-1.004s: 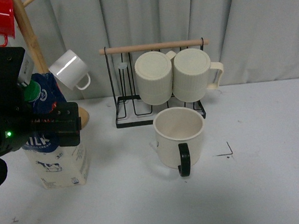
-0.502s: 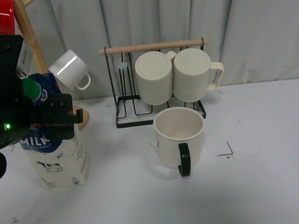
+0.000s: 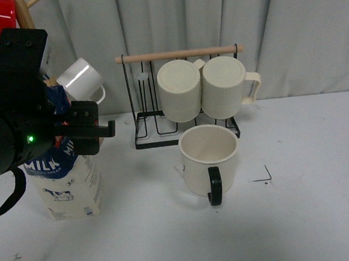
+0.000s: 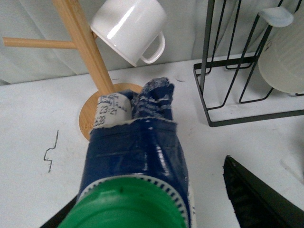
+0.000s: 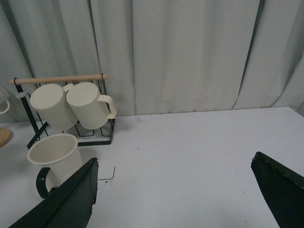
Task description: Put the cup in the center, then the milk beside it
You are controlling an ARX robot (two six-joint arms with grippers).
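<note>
Blue-topped milk (image 4: 135, 147) between parted jaws of left gripper (image 4: 149, 187), seemingly untouched

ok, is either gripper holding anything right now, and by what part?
Nothing held. Left gripper straddles the milk top, one finger visibly clear of it; right gripper open, empty.
</note>
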